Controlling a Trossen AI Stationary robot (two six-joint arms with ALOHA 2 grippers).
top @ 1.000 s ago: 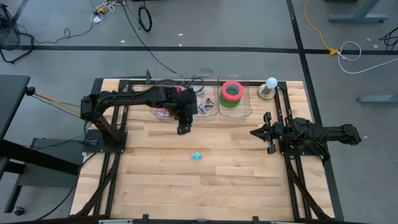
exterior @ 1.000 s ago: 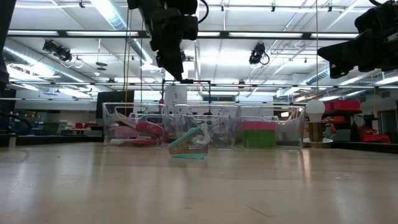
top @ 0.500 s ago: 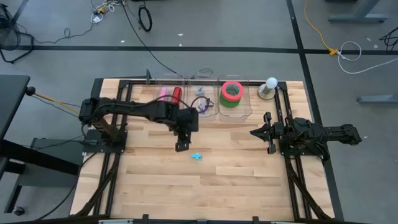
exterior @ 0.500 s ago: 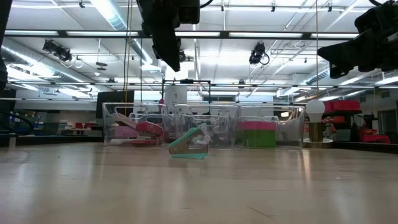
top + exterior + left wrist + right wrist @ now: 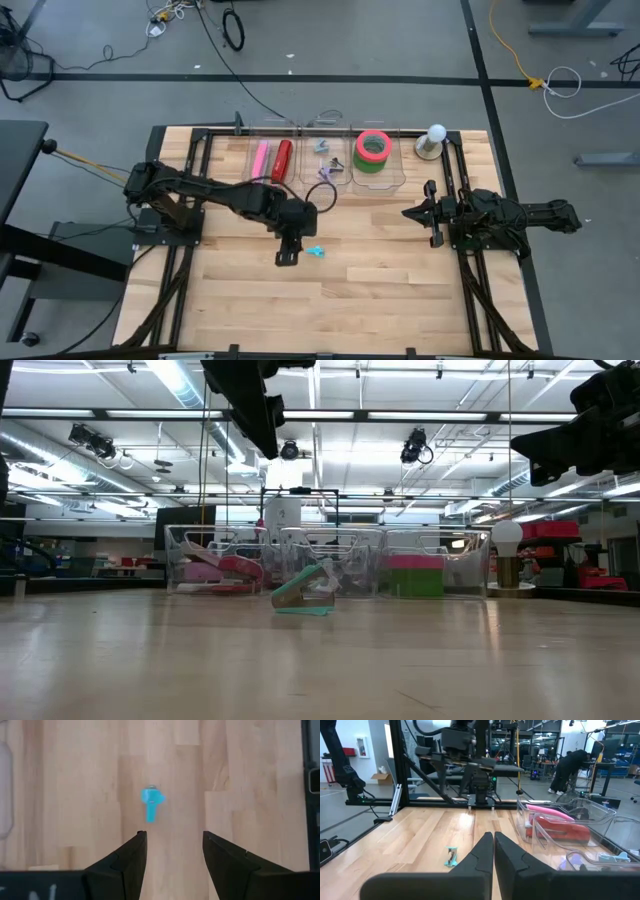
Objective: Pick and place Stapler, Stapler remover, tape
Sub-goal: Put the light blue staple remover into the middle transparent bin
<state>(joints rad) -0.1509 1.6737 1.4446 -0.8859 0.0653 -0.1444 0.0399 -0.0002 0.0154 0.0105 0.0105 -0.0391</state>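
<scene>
Stapler remover [image 5: 316, 251], small and light blue, lies alone on the bare wood near the middle of the desk [image 5: 350, 300], with open boards between it and the near edge. Right beside it, and above it, hangs the left gripper [image 5: 285, 256], fingers spread apart and holding nothing; in the left wrist view the remover [image 5: 151, 805] sits just ahead of the gap between the two dark fingers [image 5: 131, 857], not touching either one. From table height the remover [image 5: 303, 593] stands clear on the wood, and the gripper is well up off the surface.

Over toward the right edge of the desk the right gripper [image 5: 432, 214] waits, fingers pressed together on nothing (its wrist view shows them meeting in a tight seam), well apart from the remover.

Farther back, along the far edge, a row of clear plastic bins [image 5: 328, 178] runs side by side. The leftmost holds a red stapler [image 5: 283, 160] lying next to a pink stapler [image 5: 262, 161]. The middle bin carries a few small bluish and purple pieces, too small to name. The right bin holds the tape [image 5: 373, 150], a red roll stacked on a green one. Just past the bins, near the far right corner, stands a white ball on a round base [image 5: 432, 140]. A dark cable [image 5: 322, 190] loops from the left arm over the front of the middle bin.
</scene>
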